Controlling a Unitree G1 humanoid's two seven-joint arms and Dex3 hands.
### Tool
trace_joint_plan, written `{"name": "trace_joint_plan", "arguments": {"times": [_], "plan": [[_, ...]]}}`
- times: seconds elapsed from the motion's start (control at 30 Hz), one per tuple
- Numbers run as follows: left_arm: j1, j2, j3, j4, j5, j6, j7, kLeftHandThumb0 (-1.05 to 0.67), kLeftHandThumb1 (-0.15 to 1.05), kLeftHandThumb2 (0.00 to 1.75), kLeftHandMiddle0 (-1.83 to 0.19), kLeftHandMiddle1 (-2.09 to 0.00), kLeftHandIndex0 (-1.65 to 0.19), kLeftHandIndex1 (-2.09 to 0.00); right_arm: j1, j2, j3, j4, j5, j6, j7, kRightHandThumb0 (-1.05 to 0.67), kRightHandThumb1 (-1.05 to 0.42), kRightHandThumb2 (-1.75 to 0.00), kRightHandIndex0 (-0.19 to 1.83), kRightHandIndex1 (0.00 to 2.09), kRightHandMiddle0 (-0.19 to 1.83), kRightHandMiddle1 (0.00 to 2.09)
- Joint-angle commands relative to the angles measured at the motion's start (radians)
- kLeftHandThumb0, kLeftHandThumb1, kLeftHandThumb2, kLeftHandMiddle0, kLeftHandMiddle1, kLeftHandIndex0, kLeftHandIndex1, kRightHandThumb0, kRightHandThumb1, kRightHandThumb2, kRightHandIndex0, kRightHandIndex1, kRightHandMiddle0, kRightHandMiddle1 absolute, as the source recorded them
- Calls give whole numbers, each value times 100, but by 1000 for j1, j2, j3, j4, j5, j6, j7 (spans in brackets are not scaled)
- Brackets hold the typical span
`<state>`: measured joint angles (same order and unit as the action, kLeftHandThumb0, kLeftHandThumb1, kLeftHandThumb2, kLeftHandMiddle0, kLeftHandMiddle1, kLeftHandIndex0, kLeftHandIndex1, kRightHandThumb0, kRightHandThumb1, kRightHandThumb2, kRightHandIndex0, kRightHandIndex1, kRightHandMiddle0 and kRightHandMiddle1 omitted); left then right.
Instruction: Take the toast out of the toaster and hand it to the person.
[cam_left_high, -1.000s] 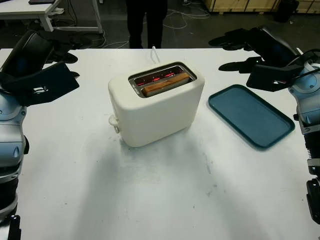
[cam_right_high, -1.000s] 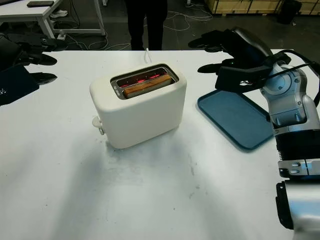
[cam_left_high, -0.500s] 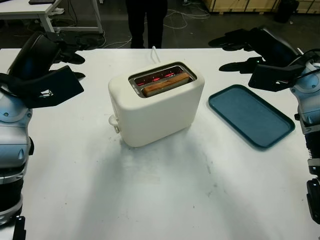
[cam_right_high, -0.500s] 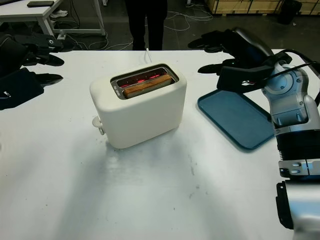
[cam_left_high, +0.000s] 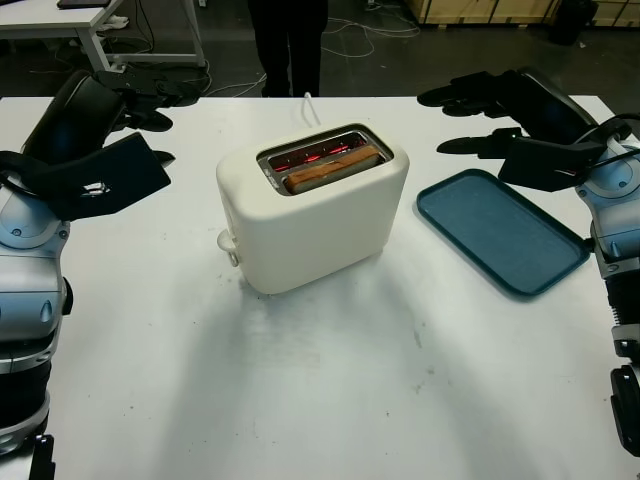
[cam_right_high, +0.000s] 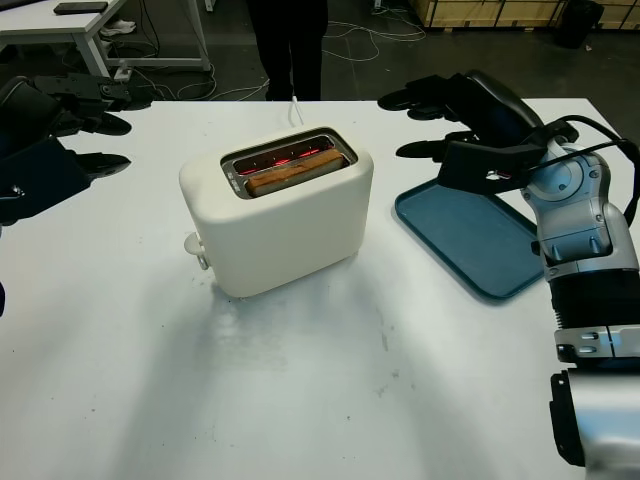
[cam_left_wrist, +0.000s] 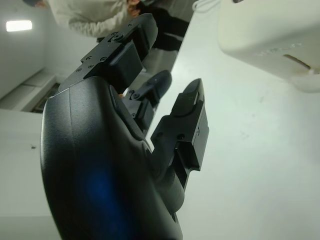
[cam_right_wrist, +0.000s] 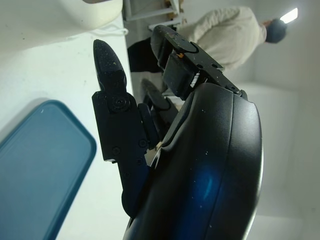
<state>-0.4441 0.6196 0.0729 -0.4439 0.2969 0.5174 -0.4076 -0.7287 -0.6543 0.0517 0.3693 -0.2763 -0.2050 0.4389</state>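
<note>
**Toast seated in toaster; both hands open and held off the table**

The toaster (cam_left_high: 312, 215), cream-coloured, is taken as the landmark; it stands on the white table (cam_left_high: 320, 400), turned at an angle, with its lever knob (cam_left_high: 228, 243) on the near-left end. The toast (cam_left_high: 333, 167) is seen seated in the nearer slot, its top edge just above the rim; red glowing elements (cam_left_high: 315, 155) are visible in the farther slot; a white cord (cam_left_high: 308, 104) is seen leaving the toaster's far side.

The left hand (cam_left_high: 105, 130) is held to the left of the toaster, well apart from it and above the table; its fingers are uncurled and nothing is gripped; in the left wrist view the fingers (cam_left_wrist: 187, 127) are seen extended toward the toaster's end wall (cam_left_wrist: 270, 35).

The right hand (cam_right_high: 470, 125) is held to the right of the toaster, apart from it, above the far edge of a blue tray (cam_left_high: 500, 230); its fingers are likewise uncurled and empty; in the right wrist view a finger (cam_right_wrist: 112, 95) is seen above the tray (cam_right_wrist: 35, 170). The tray lies flat on the table, right of the toaster.

A person (cam_left_high: 290, 40) in dark trousers is seen standing beyond the table's far edge, behind the toaster; a light top (cam_right_wrist: 225, 37) is visible in the right wrist view.
</note>
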Motion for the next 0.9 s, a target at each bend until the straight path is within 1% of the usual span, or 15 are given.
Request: {"name": "trace_joint_plan", "arguments": {"times": [0.0, 0.23, 0.43, 0.57, 0.7, 0.87], "plan": [[13, 8, -9, -13, 0, 4, -8, 29, 92, 16, -49, -63, -70, -1, 10, -2, -10, 8, 21, -21, -1, -42, -92, -5, 70, 0, 65, 0], [20, -5, -7, -16, -7, 1, 0, 29, 92, 16, -47, -67, -70, -1, 11, -6, -7, -3, 21, 8, 8, -40, -92, -4, 69, 0, 64, 0], [25, -11, 0, -21, -10, 9, 5, 28, 92, 18, -43, -70, -69, 0, 11, -6, -7, -6, 20, -7, 1, -39, -92, -4, 69, 0, 65, 0], [34, -28, 14, -16, -15, -22, 34, 31, 92, 17, -44, -74, -70, -1, 10, -2, -9, -3, 25, -10, 1, -39, -92, -4, 69, 0, 64, 0], [43, -45, 41, -22, -33, 4, 43, 24, 92, 20, -41, -76, -68, 0, 12, 2, -7, -1, 27, -12, -5, -39, -92, -2, 70, 0, 65, 1], [50, -53, 49, -24, -38, -3, 52, 23, 92, 20, -41, -80, -68, -1, 15, 1, -6, -4, 25, -9, -7, -40, -92, -2, 70, 1, 66, 1]]}}
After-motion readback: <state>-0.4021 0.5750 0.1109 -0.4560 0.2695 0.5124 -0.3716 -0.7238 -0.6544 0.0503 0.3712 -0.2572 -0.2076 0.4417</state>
